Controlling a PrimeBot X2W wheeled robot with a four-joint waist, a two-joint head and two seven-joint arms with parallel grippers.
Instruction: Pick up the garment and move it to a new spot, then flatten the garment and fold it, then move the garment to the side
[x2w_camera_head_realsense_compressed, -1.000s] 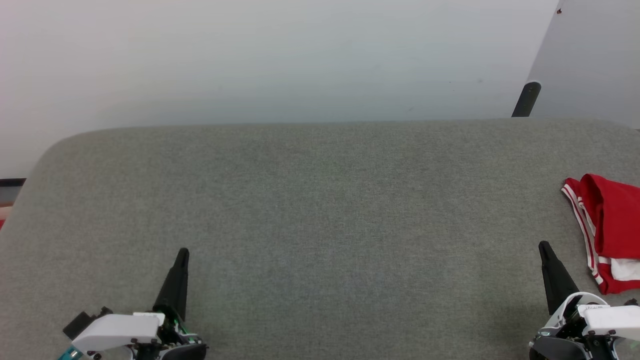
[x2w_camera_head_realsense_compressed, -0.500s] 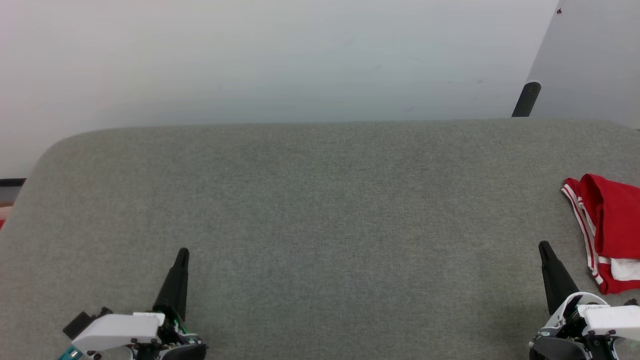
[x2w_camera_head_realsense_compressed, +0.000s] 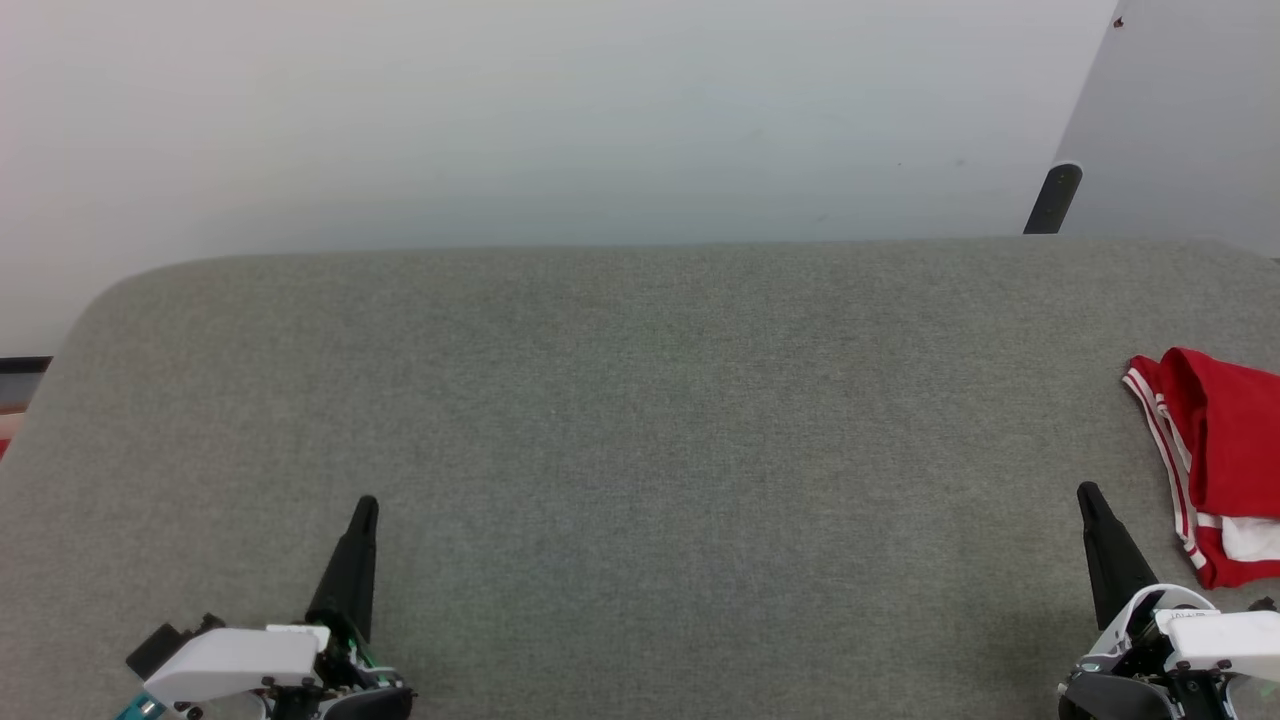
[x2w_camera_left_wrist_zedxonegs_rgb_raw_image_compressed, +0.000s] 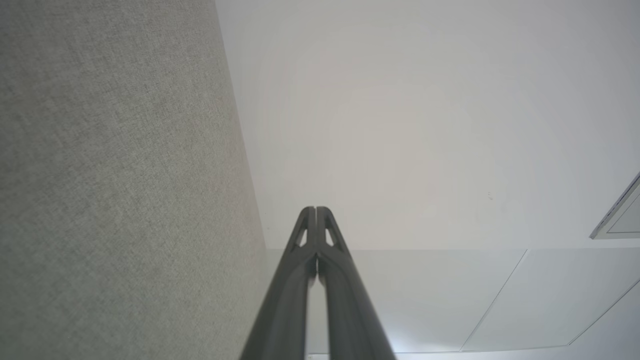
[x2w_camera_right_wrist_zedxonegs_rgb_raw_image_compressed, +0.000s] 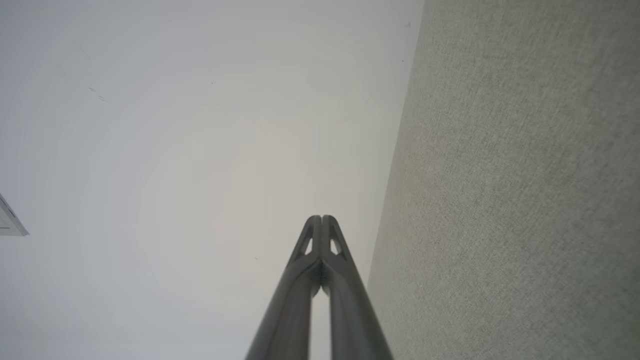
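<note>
Two grippers: both are sitting along the bottom edge of the head view, fingers pointing up the frame, neither touching any cloth.
left gripper (x2w_camera_head_realsense_compressed: 366, 505): is resting at the lower left of the head view; in the left wrist view its two dark fingers (x2w_camera_left_wrist_zedxonegs_rgb_raw_image_compressed: 285, 305) are pressing together tip to tip, holding nothing.
right gripper (x2w_camera_head_realsense_compressed: 1088, 492): is sitting at the lower right of the head view; in the right wrist view its fingers (x2w_camera_right_wrist_zedxonegs_rgb_raw_image_compressed: 287, 310) are meeting at the tips, empty.
garment (x2w_camera_head_realsense_compressed: 1225, 440): is lying folded at the right edge of the head view, running partly off the frame, red with white stripes along its left border; it is lying near the right gripper but apart from it.
grey fabric surface (x2w_camera_head_realsense_compressed: 640, 400): is spreading across the middle and lower frame, bearing the garment.
wall (x2w_camera_head_realsense_compressed: 500, 120): is running pale across the top of the frame.
dark post (x2w_camera_head_realsense_compressed: 1052, 198): is standing at the upper right, past the surface's far edge.
</note>
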